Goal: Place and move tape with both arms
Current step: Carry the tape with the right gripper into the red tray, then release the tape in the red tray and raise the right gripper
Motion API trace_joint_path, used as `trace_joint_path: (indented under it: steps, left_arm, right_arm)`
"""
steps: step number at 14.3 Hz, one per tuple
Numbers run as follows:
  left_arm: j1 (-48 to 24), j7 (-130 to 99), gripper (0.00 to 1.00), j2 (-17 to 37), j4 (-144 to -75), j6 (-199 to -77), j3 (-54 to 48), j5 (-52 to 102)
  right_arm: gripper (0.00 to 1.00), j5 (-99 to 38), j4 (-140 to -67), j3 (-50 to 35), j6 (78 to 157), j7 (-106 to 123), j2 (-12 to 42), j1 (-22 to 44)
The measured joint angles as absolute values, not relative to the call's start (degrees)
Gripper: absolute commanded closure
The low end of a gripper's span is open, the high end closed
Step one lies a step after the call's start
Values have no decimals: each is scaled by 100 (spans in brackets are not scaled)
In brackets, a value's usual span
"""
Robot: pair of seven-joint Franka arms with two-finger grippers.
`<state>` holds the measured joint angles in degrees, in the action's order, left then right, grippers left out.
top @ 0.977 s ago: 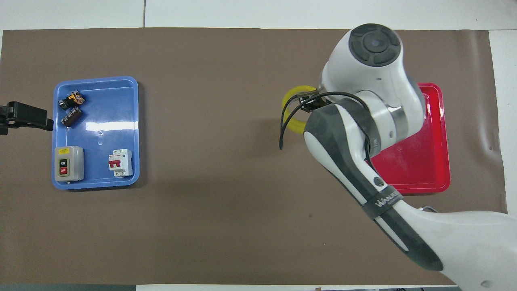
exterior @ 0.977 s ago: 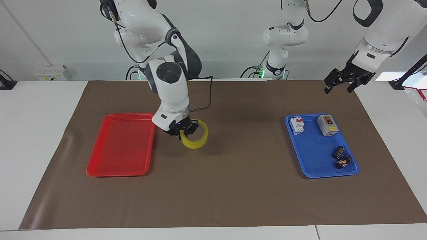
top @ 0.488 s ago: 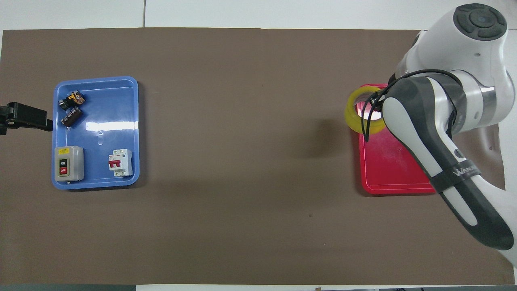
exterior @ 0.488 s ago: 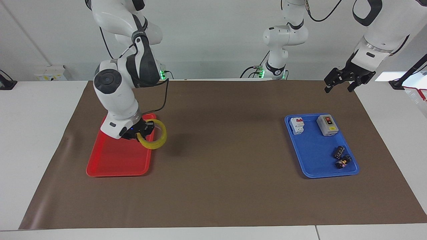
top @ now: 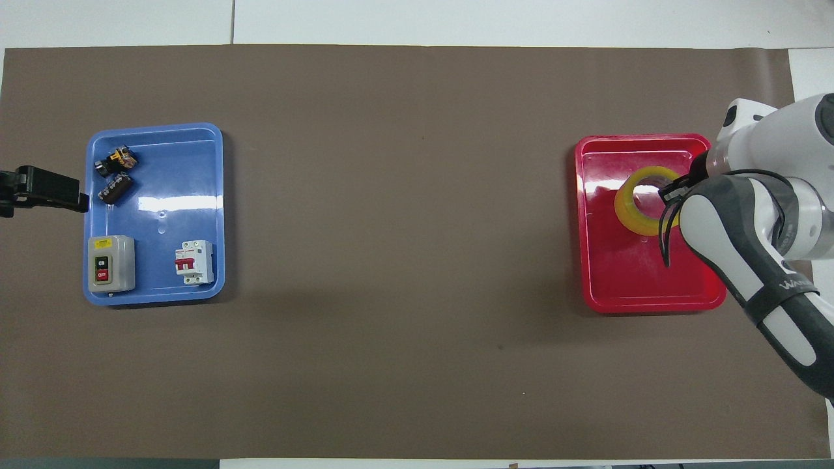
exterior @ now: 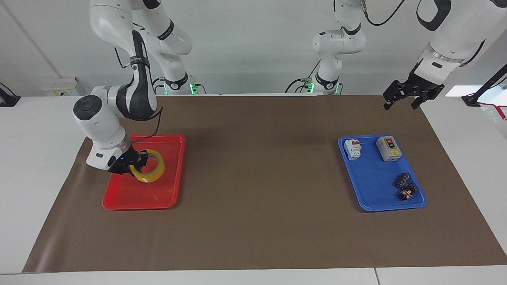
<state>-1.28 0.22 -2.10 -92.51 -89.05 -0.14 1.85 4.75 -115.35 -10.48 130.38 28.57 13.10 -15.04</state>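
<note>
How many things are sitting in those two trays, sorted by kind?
Tape over the red tray, held by the right gripper: 1
Circuit breaker in the blue tray: 1
On/off switch box: 1
Small black parts: 2
Total: 5

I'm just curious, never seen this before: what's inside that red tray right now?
Only the tape shows in the red tray, held by the right gripper, which is shut on its wall. Whether the roll rests on the tray floor or hangs just above cannot be told. The gripper hides part of the roll.
</note>
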Motion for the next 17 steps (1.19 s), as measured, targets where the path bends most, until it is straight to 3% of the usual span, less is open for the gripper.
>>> trace_joint_path:
  steps: [9, 10, 11, 17]
  left_arm:
    - [-122, 22, 0, -210, -9251, -8900, -4, 182]
    - [-122, 22, 0, -210, -9251, -8900, -4, 181]
    - [-122, 22, 0, -210, -9251, -8900, -4, 181]
    - [-122, 22, 0, -210, -9251, -8898, -4, 181]
  right_arm:
    - [100, 475, -12365, -1064, 14017, 2983, 1221, -1634]
    - [45, 475, -12382, -1066, 14022, 2981, 1221, -1633]
    - [0, 475, -12385, -1067, 14022, 2967, 1221, -1632]
    - [0, 475, -12308, -1072, 14003, 2395, 1120, -1617]
